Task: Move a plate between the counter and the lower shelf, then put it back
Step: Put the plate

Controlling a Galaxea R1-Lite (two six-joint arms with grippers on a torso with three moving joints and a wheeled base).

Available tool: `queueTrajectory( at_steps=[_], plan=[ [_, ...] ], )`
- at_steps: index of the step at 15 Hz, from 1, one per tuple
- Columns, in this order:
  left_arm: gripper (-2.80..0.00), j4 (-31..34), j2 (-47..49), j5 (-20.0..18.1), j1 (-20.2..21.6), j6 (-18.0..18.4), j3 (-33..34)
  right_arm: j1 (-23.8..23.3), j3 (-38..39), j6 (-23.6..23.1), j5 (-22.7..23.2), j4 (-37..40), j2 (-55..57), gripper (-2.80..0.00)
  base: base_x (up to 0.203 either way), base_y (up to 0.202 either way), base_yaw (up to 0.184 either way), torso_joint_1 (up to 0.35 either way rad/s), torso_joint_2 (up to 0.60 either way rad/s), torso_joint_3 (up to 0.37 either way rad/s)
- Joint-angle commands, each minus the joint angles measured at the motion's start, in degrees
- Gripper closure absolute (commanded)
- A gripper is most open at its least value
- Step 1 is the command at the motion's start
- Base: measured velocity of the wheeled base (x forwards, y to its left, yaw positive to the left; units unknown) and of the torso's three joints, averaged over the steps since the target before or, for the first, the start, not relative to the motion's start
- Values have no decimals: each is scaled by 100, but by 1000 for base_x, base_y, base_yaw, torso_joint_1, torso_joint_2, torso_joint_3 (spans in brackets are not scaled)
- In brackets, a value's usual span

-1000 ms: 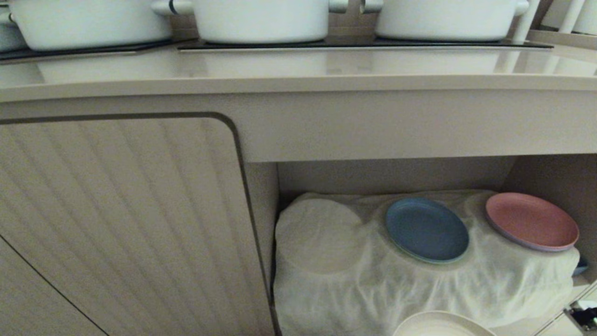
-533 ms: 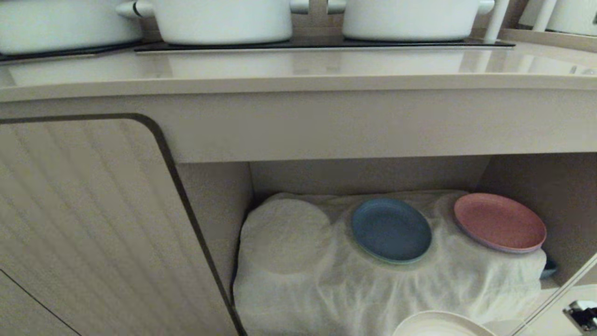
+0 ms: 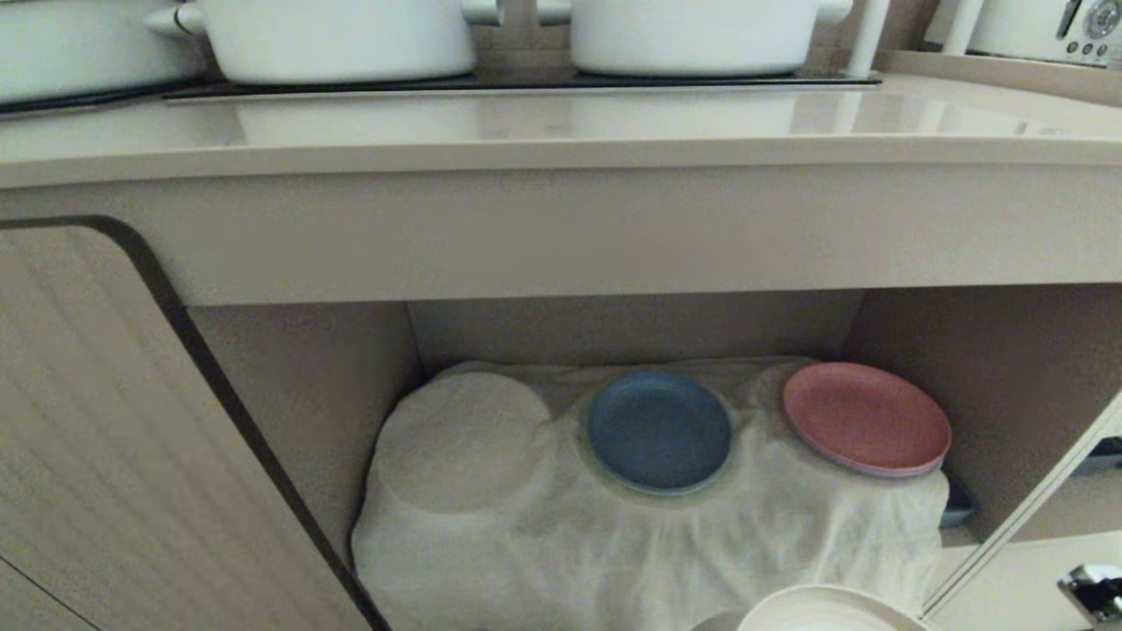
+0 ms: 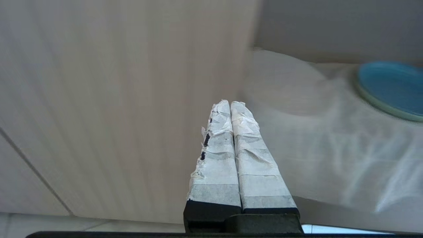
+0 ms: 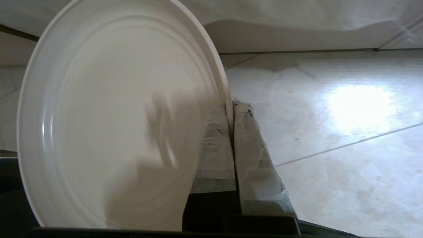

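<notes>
**Right gripper holding the cream plate below the shelf opening**

The right gripper is pinching the rim of the plate, its taped fingers pressed together on either side of the edge. In the head view the plate is showing only as a pale arc in front of and below the lower shelf, off the white cloth. A blue plate is sitting on that cloth at the middle of the shelf, a pink plate is lying to its right, and a covered round bulge is standing to its left. The counter is running above the shelf, carrying white pots. The left gripper is hanging before the ribbed cabinet door left of the shelf, fingers pressed together on nothing.
</notes>
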Motion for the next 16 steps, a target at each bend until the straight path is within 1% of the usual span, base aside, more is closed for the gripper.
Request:
queueTrajectory(
  at_steps=[1,4,6,16],
  plan=[
    [0,0,-2,4,0,-7,2,2,0,12,4,-12,13,0,0,-192,1,0,2,2],
    [0,0,-2,4,0,1,4,-3,0,12,4,-12,5,0,0,-194,-1,4,3,2],
    [0,0,-2,4,0,-7,5,2,0,12,4,-12,4,0,0,-110,-1,3,5,2],
    [0,0,-2,4,0,-7,1,-1,0,3,-5,-12,-5,0,0,0,0,0,0,0]
  ],
)
